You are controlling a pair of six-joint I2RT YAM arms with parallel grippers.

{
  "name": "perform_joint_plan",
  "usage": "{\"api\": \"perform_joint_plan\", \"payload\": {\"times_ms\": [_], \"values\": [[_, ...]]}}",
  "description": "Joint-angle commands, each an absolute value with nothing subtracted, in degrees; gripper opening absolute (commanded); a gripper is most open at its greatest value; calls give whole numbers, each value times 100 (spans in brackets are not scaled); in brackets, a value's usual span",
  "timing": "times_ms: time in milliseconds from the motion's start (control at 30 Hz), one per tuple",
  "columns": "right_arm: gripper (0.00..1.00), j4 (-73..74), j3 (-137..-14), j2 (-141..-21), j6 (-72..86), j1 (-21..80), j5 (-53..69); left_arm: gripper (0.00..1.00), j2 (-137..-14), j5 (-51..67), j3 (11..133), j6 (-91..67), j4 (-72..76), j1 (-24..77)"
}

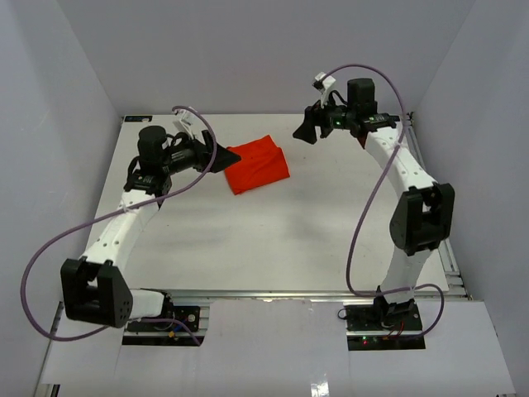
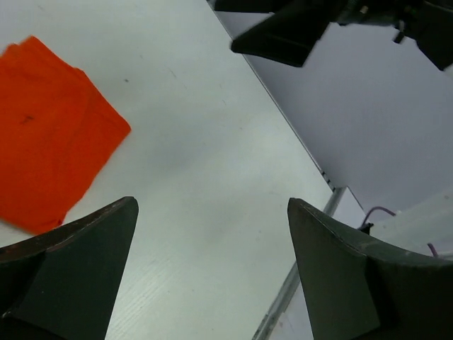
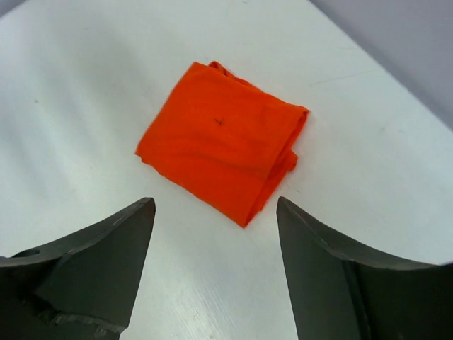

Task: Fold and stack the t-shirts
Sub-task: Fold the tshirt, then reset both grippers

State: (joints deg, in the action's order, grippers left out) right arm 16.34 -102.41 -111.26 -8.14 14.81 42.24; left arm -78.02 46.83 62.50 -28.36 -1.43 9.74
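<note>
White worktop point(image 1: 273, 240), pale walls point(image 1: 248, 58) (a boxed-in booth) — folded t-shirt point(image 1: 258, 164) lies flat; left gripper point(image 1: 216, 157) and right gripper point(image 1: 307, 132) both spread, empty.

A white tabletop point(image 1: 273, 240) carries 1 folded orange-red t-shirt point(image 1: 258, 164), lying flat near the far edge, about midway between its left and right edges.

T-shirt point(image 2: 49, 134) partly beyond left-wrist view
</note>
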Motion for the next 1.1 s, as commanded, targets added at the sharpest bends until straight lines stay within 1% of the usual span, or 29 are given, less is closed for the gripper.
{"api": "perform_joint_plan", "payload": {"times_ms": [0, 33, 67, 100, 167, 233, 400, 467, 667, 867, 1067], "values": [[78, 2294, -9669, -10250, -2126, 1503, 2992, 98, -7122, 3605, 5802, -2742, -44, 897], [84, 2268, -9372, -10031, -2162, 1486, 2832, 98, -7006, 3543, 5766, -2733, -44, 888], [97, 2250, -9230, -9611, -2197, 1485, 2726, 98, -6909, 3507, 5766, -2742, -44, 879], [100, 2215, -9055, -9415, -2189, 1468, 2507, 98, -6769, 3489, 5792, -2725, -105, 862], [100, 1987, -8449, -8758, -2093, 1468, 2243, 98, -6610, 3472, 5801, -2733, -289, 870], [100, 1794, -7870, -8369, -2022, 1468, 1838, 98, -6294, 3393, 5740, -2751, -377, 870], [100, 1512, -7032, -7182, -1600, 1459, 749, 98, -5538, 3103, 5669, -2777, -773, 870], [100, 1590, -6839, -6796, -1635, 1459, 773, 98, -5230, 3076, 5660, -2838, -939, 861], [100, 2285, -6847, -6312, -1169, 1468, 976, 98, -4616, 3068, 5581, -2944, -1291, 870], [100, 2513, -6750, -6003, -792, 1459, 291, 98, -4298, 3032, 5537, -2979, -1476, 870], [100, 2672, -6697, -5757, -677, 1468, 272, 98, -4201, 3050, 5563, -2979, -1573, 861]]}}
